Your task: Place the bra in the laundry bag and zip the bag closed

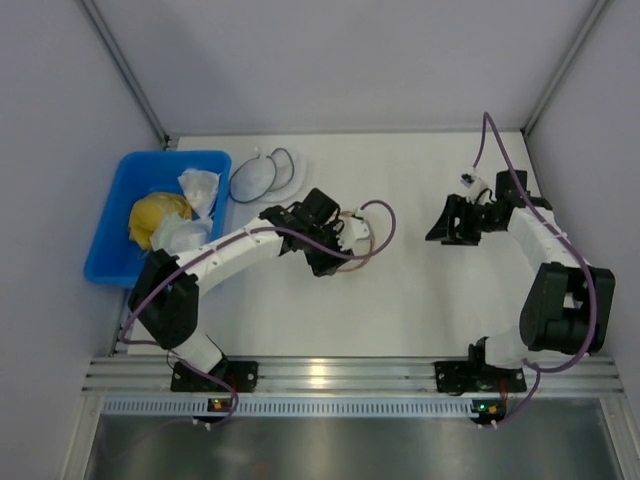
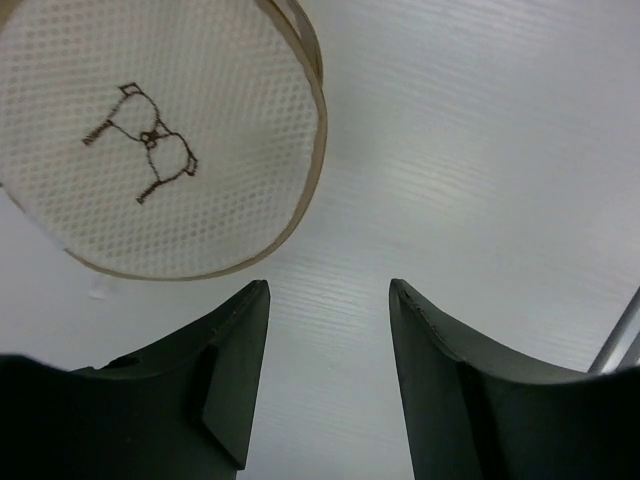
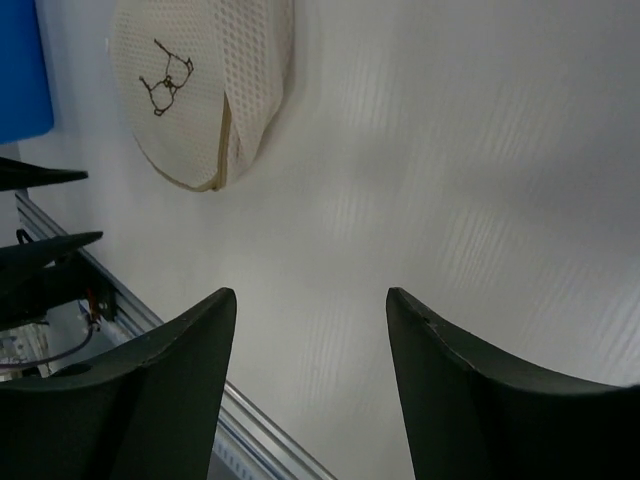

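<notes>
The left fingers [image 2: 215,385] and right fingers [image 3: 160,395] stand spread and empty. The laundry bag [image 2: 150,130] lies on the table [image 2: 480,150] just beyond the left pair, its edge cut off and its contents unreadable through the mesh.

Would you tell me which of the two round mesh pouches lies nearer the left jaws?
The tan-rimmed pouch with the dark line drawing, just ahead of the left jaws; the black-rimmed pouch lies beside the blue bin.

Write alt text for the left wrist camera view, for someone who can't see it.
A round white mesh laundry bag with a tan rim and a small dark line drawing lies on the white table, upper left. At the bottom edge, the left gripper shows its two dark fingers apart, holding nothing.
</notes>
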`<state>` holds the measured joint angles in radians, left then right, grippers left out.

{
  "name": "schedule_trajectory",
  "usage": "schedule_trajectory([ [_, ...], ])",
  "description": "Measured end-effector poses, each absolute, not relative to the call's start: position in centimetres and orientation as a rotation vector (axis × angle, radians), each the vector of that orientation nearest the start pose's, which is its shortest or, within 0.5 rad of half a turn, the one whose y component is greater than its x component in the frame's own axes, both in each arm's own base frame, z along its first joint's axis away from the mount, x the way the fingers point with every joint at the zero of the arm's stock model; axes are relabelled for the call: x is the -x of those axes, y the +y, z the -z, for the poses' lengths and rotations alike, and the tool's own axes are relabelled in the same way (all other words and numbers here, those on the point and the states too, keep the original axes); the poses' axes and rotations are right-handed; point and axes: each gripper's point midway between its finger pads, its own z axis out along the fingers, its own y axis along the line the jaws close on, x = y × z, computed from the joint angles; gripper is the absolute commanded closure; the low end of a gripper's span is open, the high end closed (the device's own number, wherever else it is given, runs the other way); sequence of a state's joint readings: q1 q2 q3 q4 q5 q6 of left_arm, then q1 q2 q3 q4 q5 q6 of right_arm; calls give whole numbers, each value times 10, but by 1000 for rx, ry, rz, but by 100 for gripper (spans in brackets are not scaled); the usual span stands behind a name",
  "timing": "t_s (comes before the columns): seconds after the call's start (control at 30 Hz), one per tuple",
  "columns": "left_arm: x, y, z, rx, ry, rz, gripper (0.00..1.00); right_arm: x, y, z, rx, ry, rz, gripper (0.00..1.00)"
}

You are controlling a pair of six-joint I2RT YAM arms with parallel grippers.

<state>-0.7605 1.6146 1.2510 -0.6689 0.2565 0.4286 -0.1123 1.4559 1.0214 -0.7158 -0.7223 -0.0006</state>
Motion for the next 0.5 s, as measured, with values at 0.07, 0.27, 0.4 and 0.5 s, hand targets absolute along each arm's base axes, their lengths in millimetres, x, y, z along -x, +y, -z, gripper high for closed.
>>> schedule_trajectory([
  [0.07,-244,-271,-95,-1616,2084,435,41,-306,89,-118,38,2529,-955,38],
  [0.27,-242,-275,-73,-1712,1910,425,41,-330,126,-99,42,2523,-1048,39],
  [0.4,-250,-289,-78,-1761,1755,396,43,-332,158,-75,93,2575,-1118,40],
  [0.5,-254,-299,-81,-1788,1658,371,45,-330,171,-60,100,2616,-1147,41],
])
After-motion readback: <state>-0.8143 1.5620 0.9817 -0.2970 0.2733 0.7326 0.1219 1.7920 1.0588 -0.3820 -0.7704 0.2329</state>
